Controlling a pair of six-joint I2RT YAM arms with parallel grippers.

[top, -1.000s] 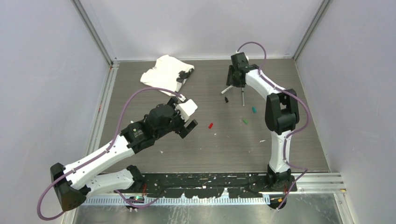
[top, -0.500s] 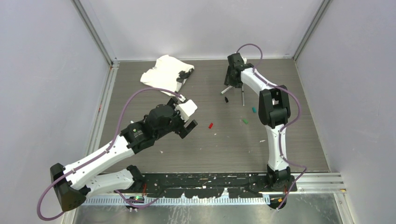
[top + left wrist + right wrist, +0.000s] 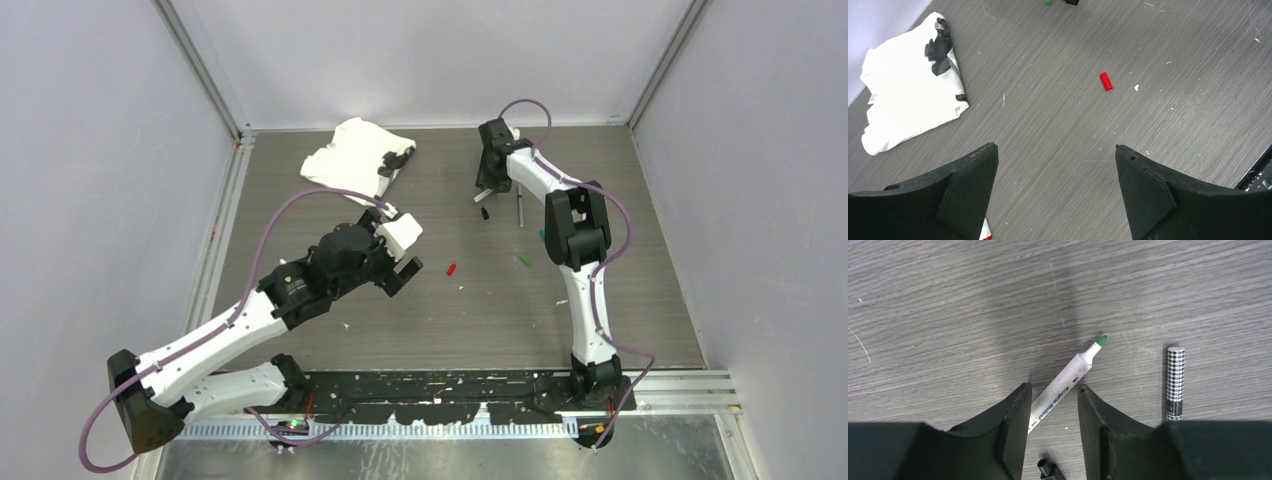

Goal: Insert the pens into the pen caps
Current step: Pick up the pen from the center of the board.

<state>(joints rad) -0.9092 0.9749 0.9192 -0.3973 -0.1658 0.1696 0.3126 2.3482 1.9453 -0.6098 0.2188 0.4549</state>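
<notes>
A white pen [image 3: 1068,382] with a green tip lies slanted on the table. My right gripper [image 3: 1053,387] is down over its barrel, one finger on each side, open with a gap still showing by the right finger. A dark houndstooth-patterned pen [image 3: 1175,382] lies just to its right, and a black pen cap [image 3: 1048,470] sits below the jaws. From above, the right gripper [image 3: 487,180] is at the far middle of the table. A red cap [image 3: 451,268] and a green cap [image 3: 525,260] lie mid-table. My left gripper [image 3: 1055,147] hangs open and empty, short of the red cap [image 3: 1106,81].
A crumpled white cloth [image 3: 352,155] with a black mark lies at the far left. The right arm's elbow [image 3: 570,225] stands over the table right of the caps. Small white flecks dot the wood-grain table [image 3: 480,320]. Walls close in three sides.
My right gripper has shifted left over the white pen and its jaws have narrowed around the barrel. The left arm has not moved.
</notes>
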